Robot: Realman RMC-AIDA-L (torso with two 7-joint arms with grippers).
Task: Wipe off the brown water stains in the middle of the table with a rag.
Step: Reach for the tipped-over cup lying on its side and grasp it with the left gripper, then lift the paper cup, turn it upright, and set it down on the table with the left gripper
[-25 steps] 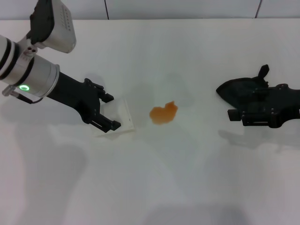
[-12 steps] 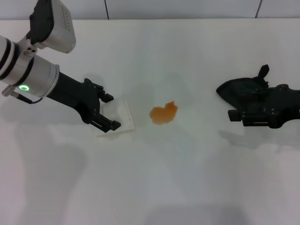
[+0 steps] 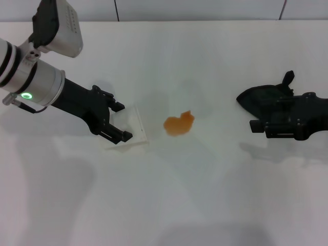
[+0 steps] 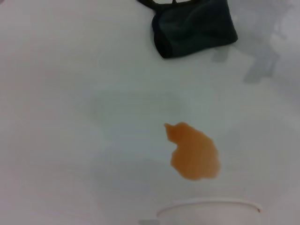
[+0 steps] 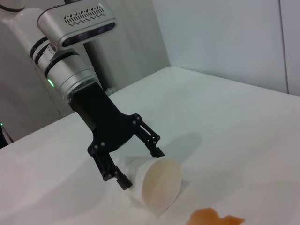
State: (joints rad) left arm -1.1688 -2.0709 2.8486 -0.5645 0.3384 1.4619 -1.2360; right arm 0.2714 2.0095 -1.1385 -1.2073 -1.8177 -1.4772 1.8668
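Head view: the left arm reached in from 10 o'clock, angled down toward the middle of the table [image 3: 169, 205]. The left gripper [image 3: 119, 122] lay low, its fingers spread around a single translucent cup [image 3: 132, 125] lying on its side. One patch of brown water stains [image 3: 179, 124] sat at the centre, just beside the cup toward 3 o'clock and apart from it. The right gripper [image 3: 260, 127] rested at 3 o'clock, well apart from the stain, beside and touching one black rag [image 3: 261, 97]; its fingers were part open.

Left wrist view: one stain [image 4: 194, 153] lay near the cup rim [image 4: 206, 205]; one rag [image 4: 193, 28] lay well beyond it on the table [image 4: 56, 93].

Right wrist view: the left gripper [image 5: 138, 164] sloped down to the table [image 5: 225, 122], two fingers [image 5: 152, 143] open on either side of the cup [image 5: 157, 185], mouth facing the stain [image 5: 215, 217].
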